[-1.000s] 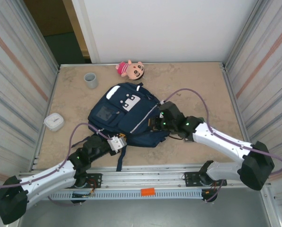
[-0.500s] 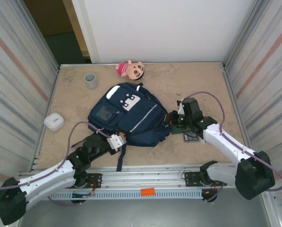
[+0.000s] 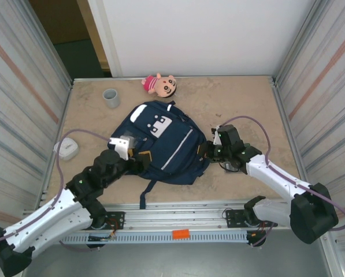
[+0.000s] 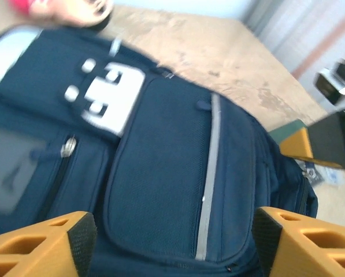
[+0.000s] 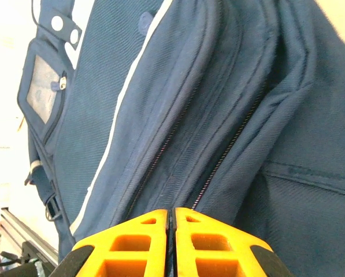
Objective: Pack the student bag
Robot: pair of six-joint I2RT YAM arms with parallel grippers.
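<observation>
Looking down from above, the student bag point(image 3: 160, 144) lies flat in the middle of the desk point(image 3: 241, 109), front pockets up, with a dark strap point(image 3: 147, 193) trailing toward the near edge. The left claw point(image 3: 142, 157) hangs over the bag's near left part, and the right claw point(image 3: 206, 151) sits at its right edge. A pink doll point(image 3: 159, 84) lies just beyond the top of the bag. A grey cup point(image 3: 111, 98) stands at the far left. A small white box point(image 3: 66, 149) rests by the left wall, well apart from the bag.

From the left wrist, the left claw point(image 4: 175, 236) is spread wide, orange fingers point(image 4: 39, 245) at the bottom corners with nothing between them. Below it lies the student bag point(image 4: 270, 173), showing its white stripe point(image 4: 210, 173) and white bear-face patch point(image 4: 111, 95), slightly blurred.

From the right wrist, the right claw point(image 5: 172, 231) has its fingers pressed together against the student bag point(image 5: 114, 86). A zip line point(image 5: 230, 144) runs down to the tips. Whether they pinch anything I cannot tell.
</observation>
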